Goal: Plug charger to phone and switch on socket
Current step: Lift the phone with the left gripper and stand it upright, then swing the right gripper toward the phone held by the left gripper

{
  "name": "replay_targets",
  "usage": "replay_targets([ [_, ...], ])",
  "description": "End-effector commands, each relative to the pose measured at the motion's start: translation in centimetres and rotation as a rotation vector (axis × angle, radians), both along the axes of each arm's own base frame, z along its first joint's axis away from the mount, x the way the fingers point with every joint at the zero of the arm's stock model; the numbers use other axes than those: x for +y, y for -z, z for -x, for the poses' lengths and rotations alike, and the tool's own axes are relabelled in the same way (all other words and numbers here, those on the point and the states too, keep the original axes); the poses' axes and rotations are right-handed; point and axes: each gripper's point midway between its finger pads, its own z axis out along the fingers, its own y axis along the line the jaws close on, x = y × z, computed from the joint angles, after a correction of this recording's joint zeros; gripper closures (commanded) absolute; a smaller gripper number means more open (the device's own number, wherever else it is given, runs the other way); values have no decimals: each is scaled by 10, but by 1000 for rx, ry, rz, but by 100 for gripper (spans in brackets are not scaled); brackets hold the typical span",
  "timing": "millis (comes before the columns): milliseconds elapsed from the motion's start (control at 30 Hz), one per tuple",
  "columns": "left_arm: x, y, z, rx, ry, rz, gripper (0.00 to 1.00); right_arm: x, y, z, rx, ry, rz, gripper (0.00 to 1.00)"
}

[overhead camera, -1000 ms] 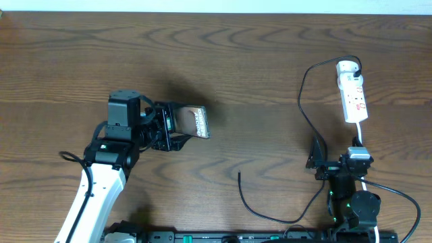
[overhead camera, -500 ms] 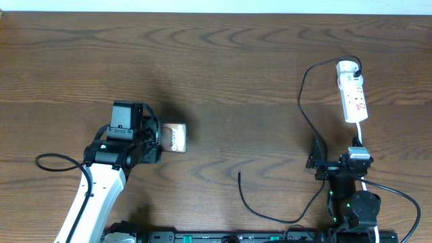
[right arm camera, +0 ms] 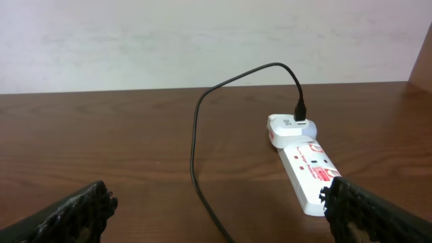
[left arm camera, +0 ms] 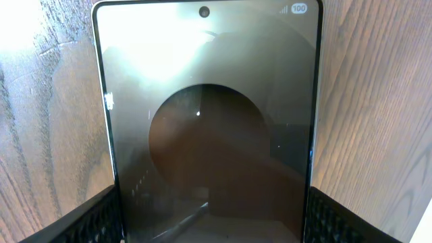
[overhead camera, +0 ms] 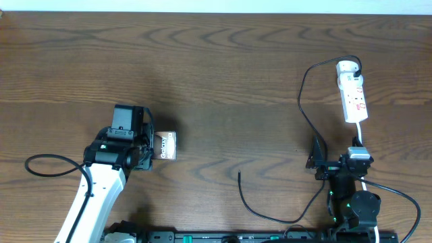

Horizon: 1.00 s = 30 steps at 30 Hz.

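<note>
Overhead: left claw (overhead camera: 152, 146) clenched on the phone (overhead camera: 167, 145), left-centre of the surface (overhead camera: 229, 61). The phone looks foreshortened, tipped on end, white lettering showing. Left wrist view: fingers (left arm camera: 94, 219) press both long edges, with the glossy screen facing the lens.

The charger (overhead camera: 303, 111) runs from a white adapter (overhead camera: 347, 67) at the far end of the socket (overhead camera: 354, 96), loops down, and ends in a plug tip (overhead camera: 239, 175) lying loose, well apart from the phone.

Right claw (right arm camera: 223, 216) released, jaws wide, empty, raised above the table, facing the socket.
</note>
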Motion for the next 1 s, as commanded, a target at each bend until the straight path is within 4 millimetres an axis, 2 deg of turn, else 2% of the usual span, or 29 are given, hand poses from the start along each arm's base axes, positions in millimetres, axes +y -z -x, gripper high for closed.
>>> replay_targets([
  [0,5,-13,-7,-44,-7,-25,93,3,1,0,1,-9,-13,1],
  [267,5,-13,-7,-44,-7,-25,93,5,-1,0,-5,-21,-20,1],
  [400,5,-13,-7,-44,-7,-25,93,28,-27,2,-103,-158,-20,1],
  [600,5,-13,-7,-43,-7,-25,93,37,-60,6,-95,-211,-41,1],
  [700,5,-13,-7,-40,-7,-25,93,54,-75,2,-36,-309,-52,1],
  [833,5,-12,-5,-32,-6,-26,93,80,-91,-16,93,-467,-116,1],
  [967,5,-11,-4,-28,-6,-27,93,120,-107,-40,251,-730,-271,1],
])
